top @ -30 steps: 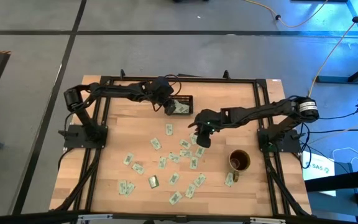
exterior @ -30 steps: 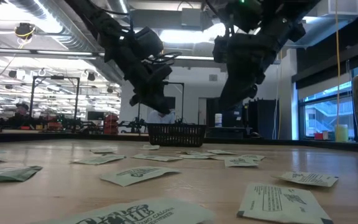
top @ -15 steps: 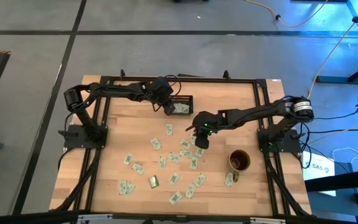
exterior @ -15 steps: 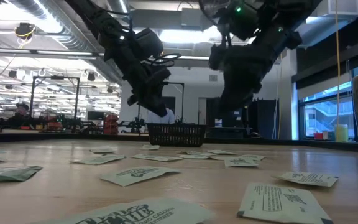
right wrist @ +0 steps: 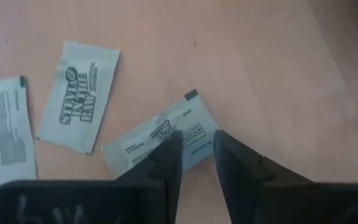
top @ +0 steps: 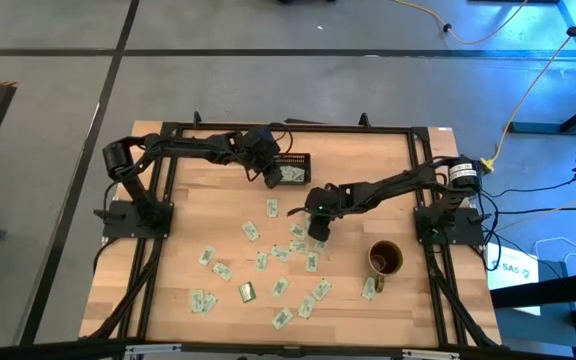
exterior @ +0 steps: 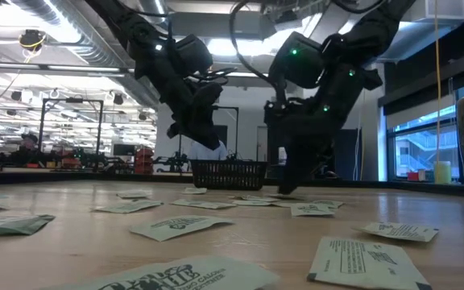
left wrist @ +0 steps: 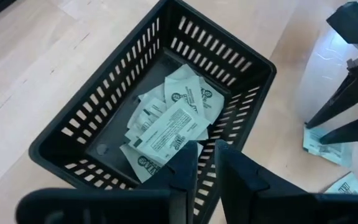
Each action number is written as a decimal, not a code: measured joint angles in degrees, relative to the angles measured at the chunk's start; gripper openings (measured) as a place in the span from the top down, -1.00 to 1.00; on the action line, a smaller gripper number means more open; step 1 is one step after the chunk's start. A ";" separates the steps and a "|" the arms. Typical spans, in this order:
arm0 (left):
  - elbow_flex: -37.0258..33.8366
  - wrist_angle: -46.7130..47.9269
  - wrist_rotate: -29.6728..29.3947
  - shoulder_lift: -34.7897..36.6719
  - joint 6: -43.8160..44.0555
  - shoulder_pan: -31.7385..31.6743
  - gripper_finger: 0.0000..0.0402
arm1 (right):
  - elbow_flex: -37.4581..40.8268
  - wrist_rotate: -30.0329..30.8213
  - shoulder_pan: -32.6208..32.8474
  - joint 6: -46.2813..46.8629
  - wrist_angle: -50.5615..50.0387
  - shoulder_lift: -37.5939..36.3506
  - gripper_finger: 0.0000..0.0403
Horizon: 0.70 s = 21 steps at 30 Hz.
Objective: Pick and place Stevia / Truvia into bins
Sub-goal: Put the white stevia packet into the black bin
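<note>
Many pale green and white packets lie flat on the wooden table. Several more lie in the black slatted bin, which also shows in the left wrist view. My left gripper hangs above the bin's near wall, narrowly open and empty, with the top packet just past its tips. My right gripper is down at the table, narrowly open, pointing down. Its fingertips stand over one long edge of a single packet. My right gripper comes at the packet's long edge from above, pointing down, one fingertip over the packet toward one end and the other at that end's corner. The packet lies flat on the table. I cannot tell whether the fingertips touch it.
A brownish-gold mug stands on the table's right part, to the near right of my right gripper. Other packets lie close beside the one under my right gripper. More packets are scattered toward the near edge.
My right gripper has come down to the table and gone a little toward the table's left edge, ending over a packet. My left gripper has stayed above the bin.
</note>
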State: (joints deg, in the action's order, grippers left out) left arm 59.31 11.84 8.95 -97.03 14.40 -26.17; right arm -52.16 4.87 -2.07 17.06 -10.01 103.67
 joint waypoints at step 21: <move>0.00 -0.02 -0.35 0.02 1.04 0.00 0.77 | 0.04 0.04 -0.07 -2.23 -2.79 0.13 0.92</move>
State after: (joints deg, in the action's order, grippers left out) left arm 59.31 11.81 8.60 -97.01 15.44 -26.17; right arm -52.12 4.91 -2.13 14.83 -12.80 103.81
